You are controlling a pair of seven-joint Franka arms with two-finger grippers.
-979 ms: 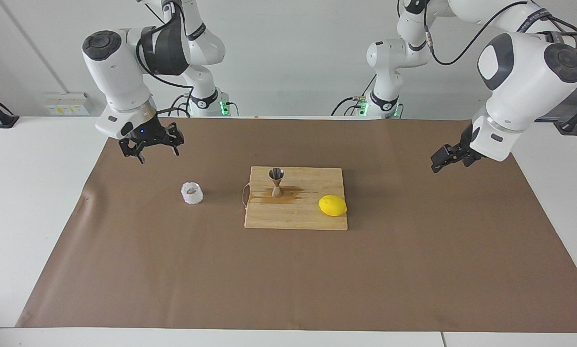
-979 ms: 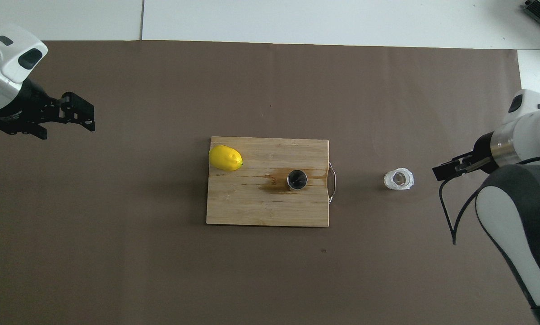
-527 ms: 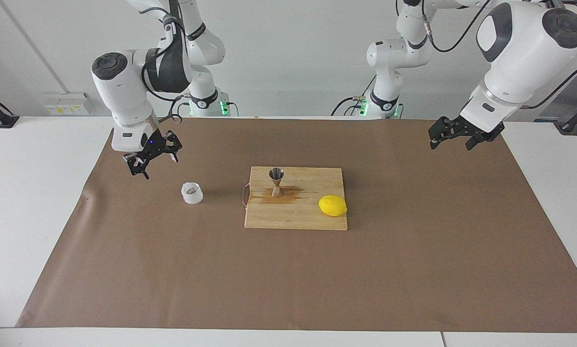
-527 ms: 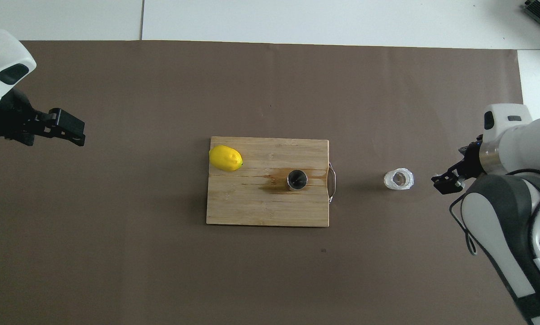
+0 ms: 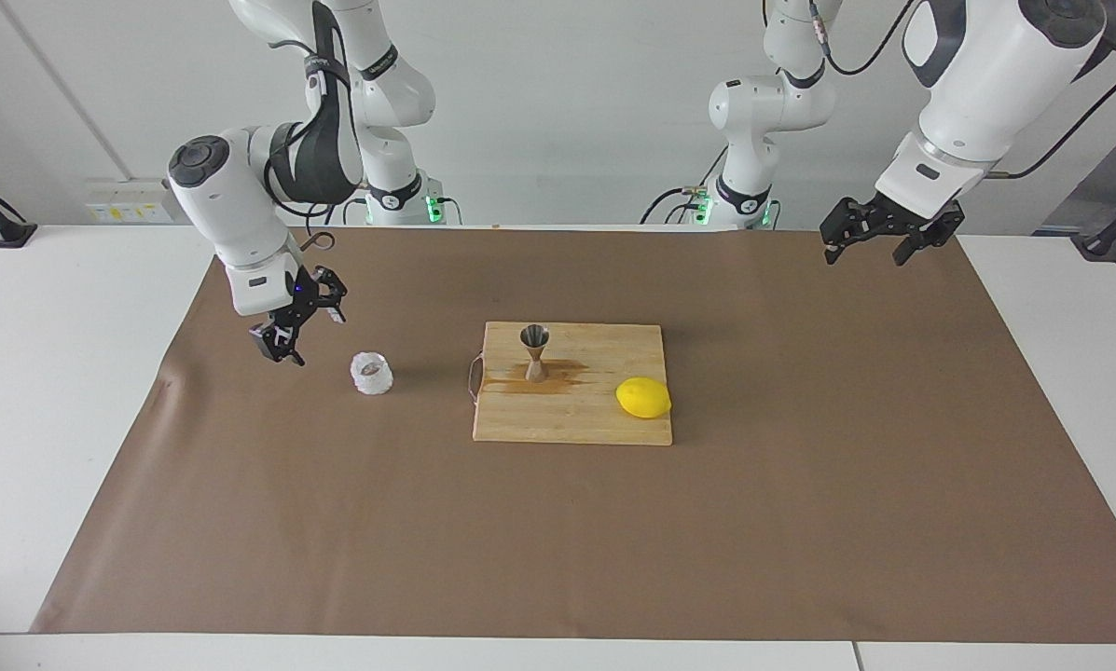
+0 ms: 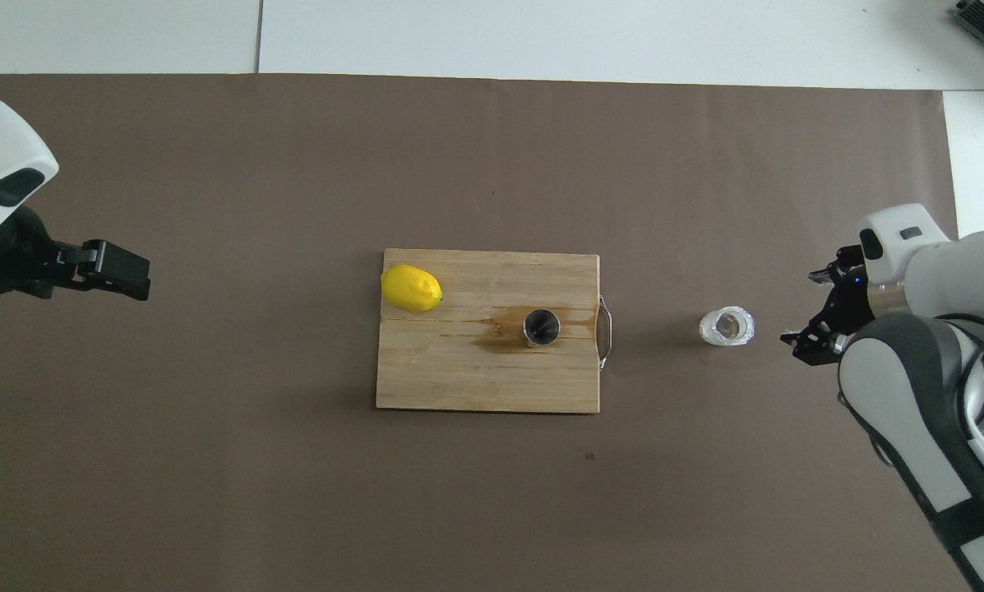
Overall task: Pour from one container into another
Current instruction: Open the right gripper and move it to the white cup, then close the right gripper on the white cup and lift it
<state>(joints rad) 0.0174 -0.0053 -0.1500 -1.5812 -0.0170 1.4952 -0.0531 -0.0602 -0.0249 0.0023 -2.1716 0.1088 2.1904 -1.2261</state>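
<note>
The small white crinkly cup [image 5: 371, 373] [image 6: 727, 326] stands on the brown paper, between the cutting board and the right arm's end of the table. The steel hourglass jigger [image 5: 534, 351] [image 6: 542, 326] stands upright on the wooden cutting board [image 5: 567, 424] [image 6: 475, 386], in a brown wet stain. My right gripper [image 5: 301, 321] [image 6: 808, 316] hangs open well above the paper beside the cup, on the side toward the right arm's end, a short gap away from it. My left gripper [image 5: 863, 250] [image 6: 117, 271] waits open and empty, raised over the paper at the left arm's end.
A yellow lemon [image 5: 643, 398] [image 6: 411, 289] lies on the board at its corner toward the left arm's end. The board's metal handle [image 5: 472, 380] [image 6: 606, 333] faces the cup. Brown paper [image 5: 558, 540] covers most of the white table.
My right gripper has come down and turned its jaws sideways toward the cup. My left gripper has risen and drawn back. Cup, jigger and lemon have not moved.
</note>
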